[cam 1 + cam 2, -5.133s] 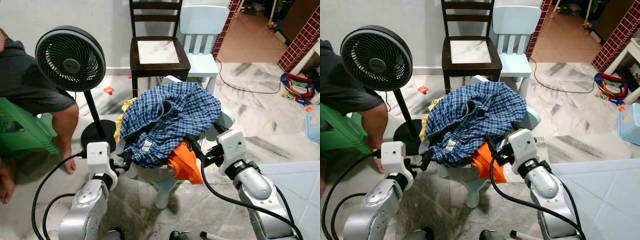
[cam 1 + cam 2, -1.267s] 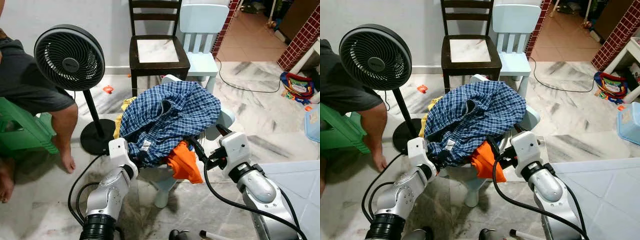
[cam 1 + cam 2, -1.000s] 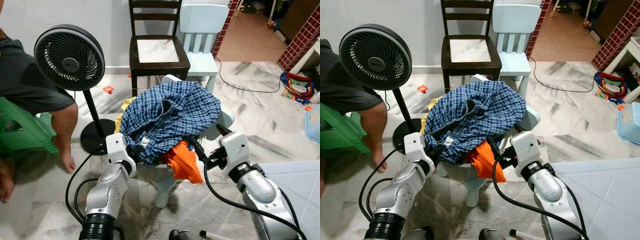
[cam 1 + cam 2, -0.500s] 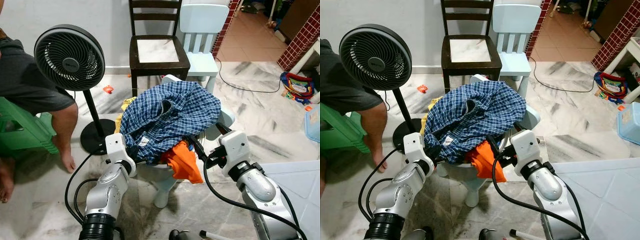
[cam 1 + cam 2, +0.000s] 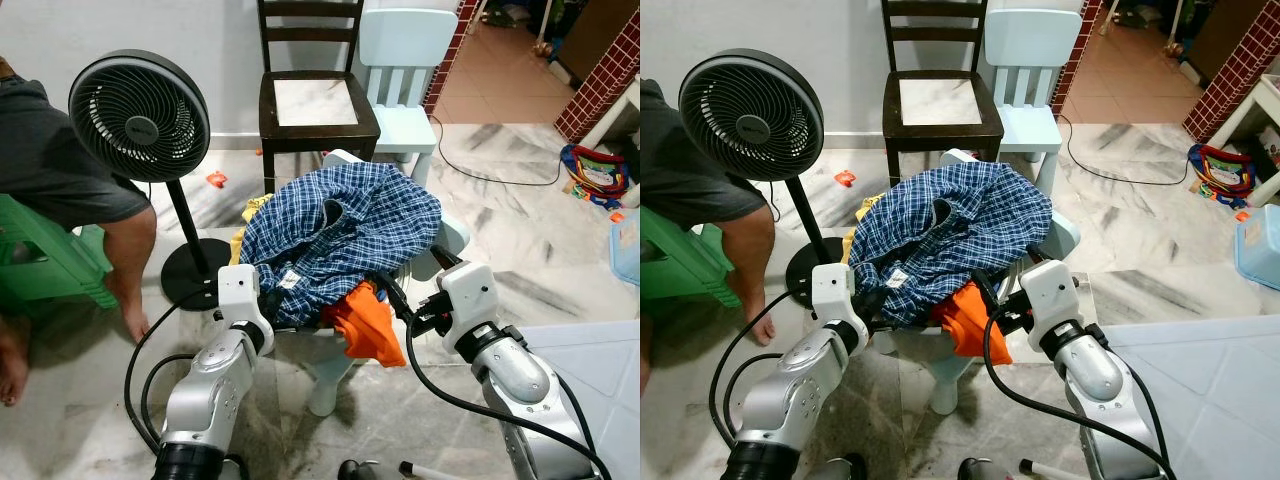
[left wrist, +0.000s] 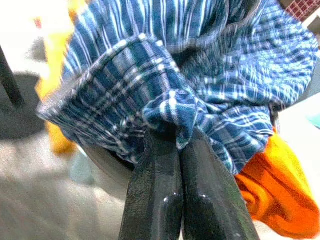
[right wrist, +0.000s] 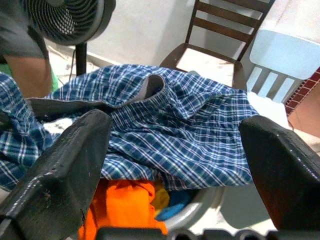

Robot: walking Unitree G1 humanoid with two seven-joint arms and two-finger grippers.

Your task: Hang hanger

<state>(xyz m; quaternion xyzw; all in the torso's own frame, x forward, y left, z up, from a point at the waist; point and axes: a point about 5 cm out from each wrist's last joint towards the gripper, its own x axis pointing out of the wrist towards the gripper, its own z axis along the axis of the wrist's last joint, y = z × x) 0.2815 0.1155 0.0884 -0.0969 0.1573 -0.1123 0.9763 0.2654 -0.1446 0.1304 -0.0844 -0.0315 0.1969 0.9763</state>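
A blue plaid shirt (image 5: 340,235) lies heaped on a pale blue child's chair (image 5: 452,238), over an orange cloth (image 5: 368,322) and a yellow one. At the shirt's near left edge, my left gripper (image 5: 264,303) is shut on a fold of plaid fabric (image 6: 167,112), which bunches over the fingertips in the left wrist view. My right gripper (image 5: 392,297) stands open beside the orange cloth, on the pile's near right side. The right wrist view looks between its spread fingers (image 7: 65,170) onto the shirt (image 7: 170,125).
A black standing fan (image 5: 140,115) is at the left. Beside it a person (image 5: 60,170) sits on a green stool (image 5: 45,265). A dark wooden chair (image 5: 315,100) and a second pale blue chair (image 5: 405,60) stand behind. A cable (image 5: 480,175) and toys (image 5: 595,175) lie at the right.
Since five seconds ago my left arm has reached right to the shirt's edge, where it now grips the fabric. Over the last second it shifted slightly right. The right arm barely moved.
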